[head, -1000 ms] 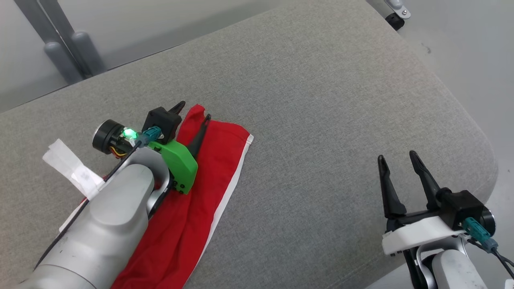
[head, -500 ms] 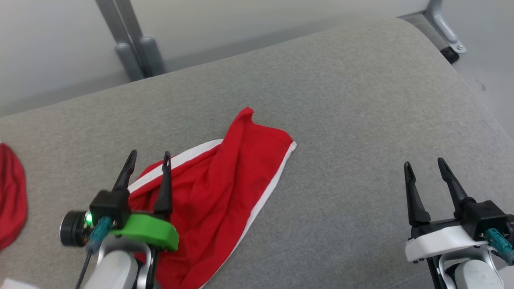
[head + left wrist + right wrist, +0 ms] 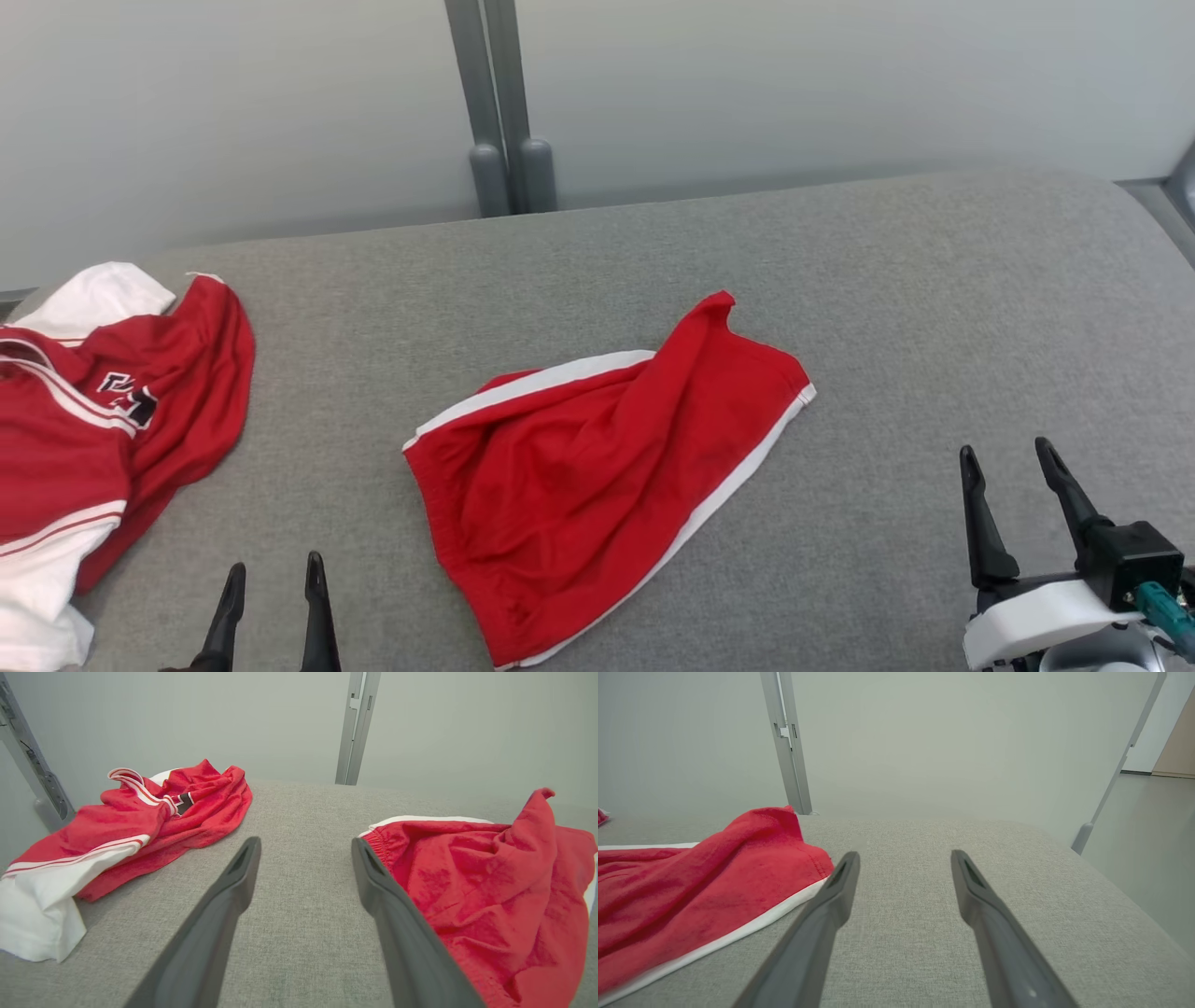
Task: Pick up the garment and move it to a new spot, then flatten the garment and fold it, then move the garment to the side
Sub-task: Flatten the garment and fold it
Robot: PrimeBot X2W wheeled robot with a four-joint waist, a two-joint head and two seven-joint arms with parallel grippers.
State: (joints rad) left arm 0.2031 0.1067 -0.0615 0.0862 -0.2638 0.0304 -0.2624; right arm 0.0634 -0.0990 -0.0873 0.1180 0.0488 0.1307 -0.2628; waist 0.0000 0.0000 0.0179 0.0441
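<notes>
Shorts (image 3: 597, 476) lay rumpled: light, limp (would sag). Best pinched at the waistband (image 3: 439, 523), I judged. Left gripper (image 3: 275, 563) and right gripper (image 3: 1005, 448) gaped empty.

The left gripper (image 3: 276, 563), which a second ago lay over the red garment (image 3: 597, 467) with its fingers on the fabric, has drawn back off it. Its two fingers now stand spread and empty over the bare grey cushion (image 3: 373, 308), near the garment's gathered edge. The head camera has swung round, so the garment sits mid-picture, fully uncovered, and a second red-and-white heap of clothing (image 3: 103, 411) has come into sight at the left.
</notes>
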